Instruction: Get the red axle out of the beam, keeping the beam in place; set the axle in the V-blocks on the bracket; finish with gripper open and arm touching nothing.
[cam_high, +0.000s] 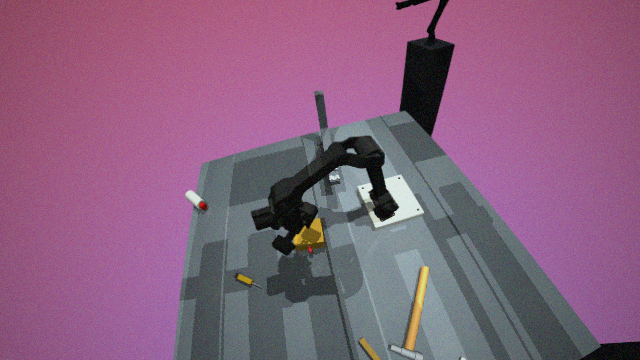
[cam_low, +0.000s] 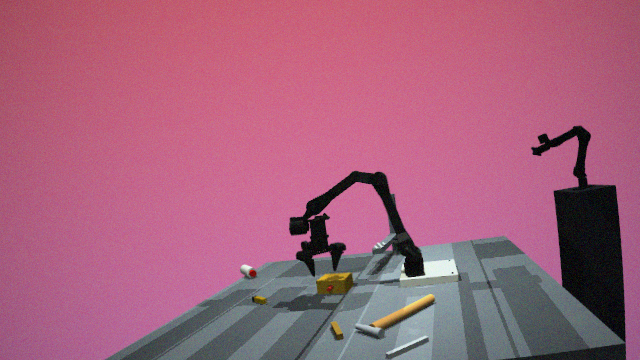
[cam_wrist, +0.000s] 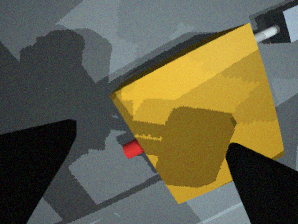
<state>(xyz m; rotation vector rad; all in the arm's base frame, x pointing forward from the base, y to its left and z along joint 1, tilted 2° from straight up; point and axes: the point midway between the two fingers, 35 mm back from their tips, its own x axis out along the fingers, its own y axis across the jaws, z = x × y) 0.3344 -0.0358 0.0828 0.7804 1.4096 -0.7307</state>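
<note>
The yellow beam (cam_high: 318, 226) (cam_low: 345, 283) (cam_wrist: 200, 85) rests on the table. The red axle (cam_high: 310, 249) (cam_low: 330, 288) (cam_wrist: 133, 149) shows as a short stub out of one side face; the rest is hidden inside. My gripper (cam_high: 298, 240) (cam_low: 325, 273) (cam_wrist: 154, 139) is open and empty above the beam. In the wrist view one fingertip is beyond the red stub and the other over the beam's top. The pale V-blocks (cam_high: 334, 177) (cam_low: 384, 243) are by the grey upright post, behind the beam, with nothing seen in them.
A pale rod (cam_wrist: 267, 34) with a light block (cam_wrist: 293, 22) is at the beam's far side. A white base plate (cam_high: 407, 200), screwdriver (cam_high: 244, 279), hammer (cam_high: 417, 310), yellow stick (cam_low: 336, 330), pale bar (cam_low: 407, 346) and red-ended white cylinder (cam_high: 194, 199) are around. Another arm stands on a black pedestal (cam_high: 427, 75).
</note>
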